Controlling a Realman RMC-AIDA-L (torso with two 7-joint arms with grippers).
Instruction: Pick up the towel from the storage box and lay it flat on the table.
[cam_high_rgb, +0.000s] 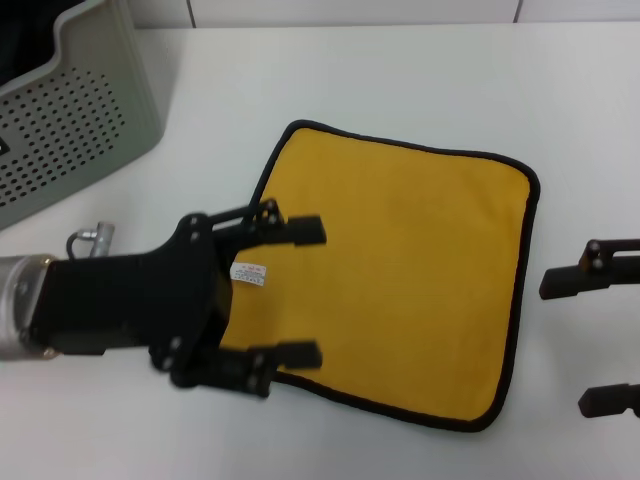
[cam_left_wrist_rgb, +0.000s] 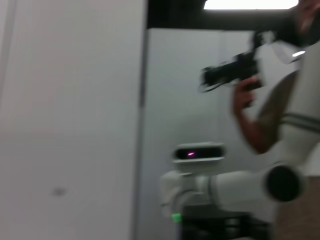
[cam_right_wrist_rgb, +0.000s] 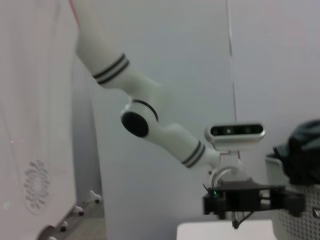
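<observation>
Towel: you had the towel spread flat on the tabletop, mustard-yellow side up, its black stitched edging visible along all the sides that showed. It lay a little askew to the tabletop's edges, and its small white label sat at the edge nearest the left arm.

Left gripper: your left gripper was over the towel's left edge with its two black fingers spread wide apart and nothing between them. One fingertip was over the yellow cloth near the far part of that edge, the other near the close part, so the label lay between the two fingers. Whether the fingertips were touching the cloth, you could not tell from the head view.

Right gripper: your right gripper was at the right border of the head view, just beside the towel's right edge and apart from it. Its two dark fingers were spread, holding nothing.

Storage box: the light grey storage box with its rows of small holes stood at the far left corner of the tabletop, well apart from the towel, which was out of it.

Wrist views: both looked out across the room rather than down at the cloth; the right one caught your left arm and left gripper from the side.
</observation>
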